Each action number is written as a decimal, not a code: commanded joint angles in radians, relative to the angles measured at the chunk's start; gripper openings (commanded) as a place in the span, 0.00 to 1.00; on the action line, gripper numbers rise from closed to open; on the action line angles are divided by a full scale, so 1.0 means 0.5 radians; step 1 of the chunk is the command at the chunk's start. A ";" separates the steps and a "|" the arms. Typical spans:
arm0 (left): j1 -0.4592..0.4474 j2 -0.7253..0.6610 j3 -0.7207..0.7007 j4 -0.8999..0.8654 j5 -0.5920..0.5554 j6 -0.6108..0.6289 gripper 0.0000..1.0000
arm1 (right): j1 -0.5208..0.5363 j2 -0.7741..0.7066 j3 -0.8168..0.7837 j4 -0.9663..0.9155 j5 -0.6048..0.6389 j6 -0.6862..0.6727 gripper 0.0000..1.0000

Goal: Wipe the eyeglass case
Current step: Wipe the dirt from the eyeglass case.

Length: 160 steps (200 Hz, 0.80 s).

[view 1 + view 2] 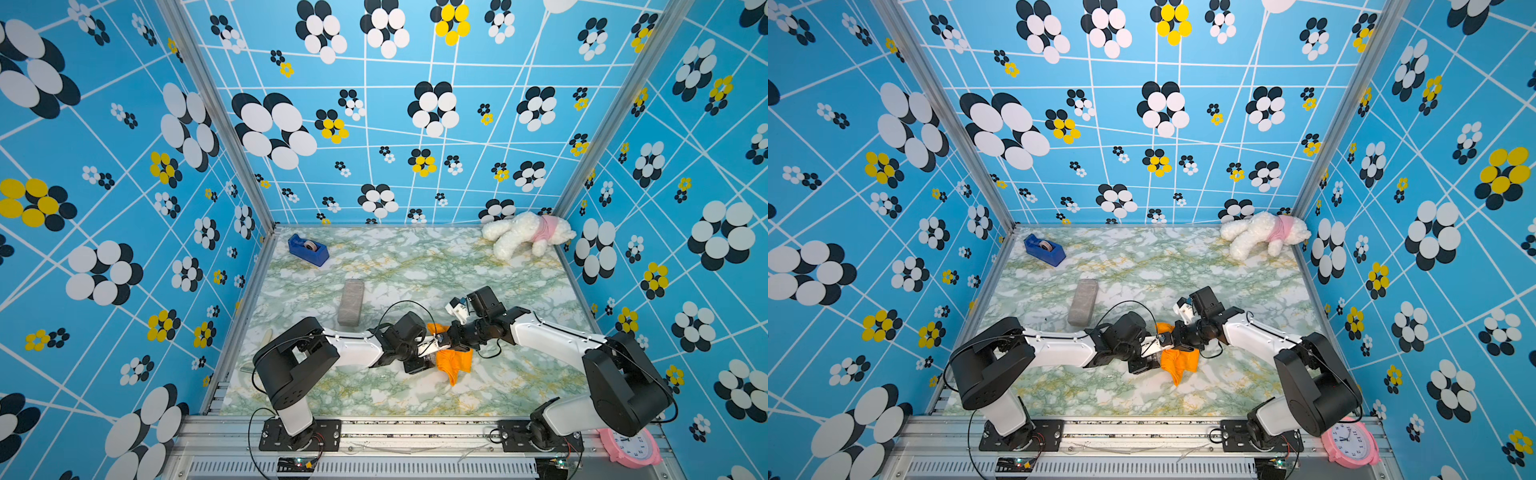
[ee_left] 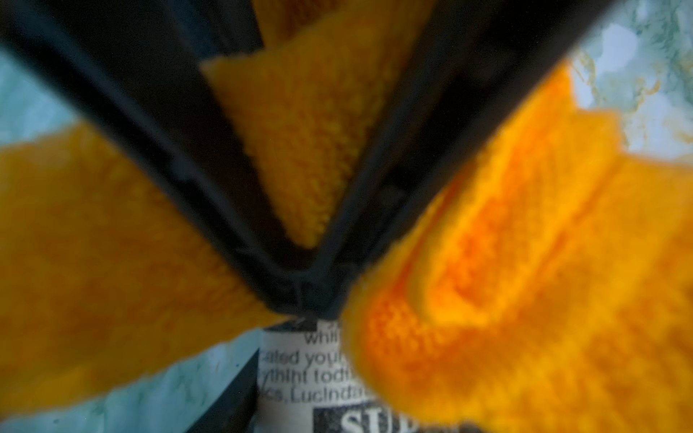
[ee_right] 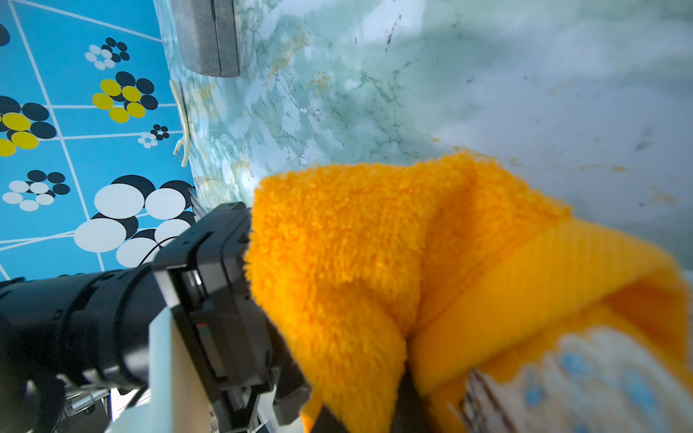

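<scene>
Where both top views give you only a pale printed sliver under the meeting arms, the left wrist view shows the eyeglass case (image 2: 311,375) plainly: newsprint lettering on white with a black edge, directly beneath the left pincer (image 2: 302,303). Its fingertips are apart just over the case; you cannot tell whether they touch it. The orange cloth (image 3: 356,243) bunches on both sides of those fingers.

The right wrist view hides the right pincer (image 1: 444,340) under that cloth. The folds gather to the spot where its fingers sit, so it reads as clamped on the cloth. This view also shows the left arm's black wrist just beside the cloth.

Only the top views show you the whole marbled bench (image 1: 415,266): a grey oblong box (image 1: 351,302) left of centre, a blue tape dispenser (image 1: 308,248) and a white plush toy (image 1: 525,232) in the far corners.

Your left arm rises from its base at the near edge, elbow up, forearm stretched toward the middle. Your right arm mirrors it. The two wrists meet in the bench's near half, where the case sits.
</scene>
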<state>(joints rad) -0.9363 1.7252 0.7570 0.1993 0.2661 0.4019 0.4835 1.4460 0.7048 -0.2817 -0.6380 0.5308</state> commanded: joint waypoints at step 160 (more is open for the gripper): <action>0.094 0.092 -0.005 0.702 0.336 -0.024 0.31 | 0.087 0.165 -0.173 0.231 -0.124 0.115 0.02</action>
<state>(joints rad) -0.8871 1.7584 0.7132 0.3420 0.3912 0.3981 0.5121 1.4837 0.6609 -0.1272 -0.7361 0.5735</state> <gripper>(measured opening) 0.618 0.097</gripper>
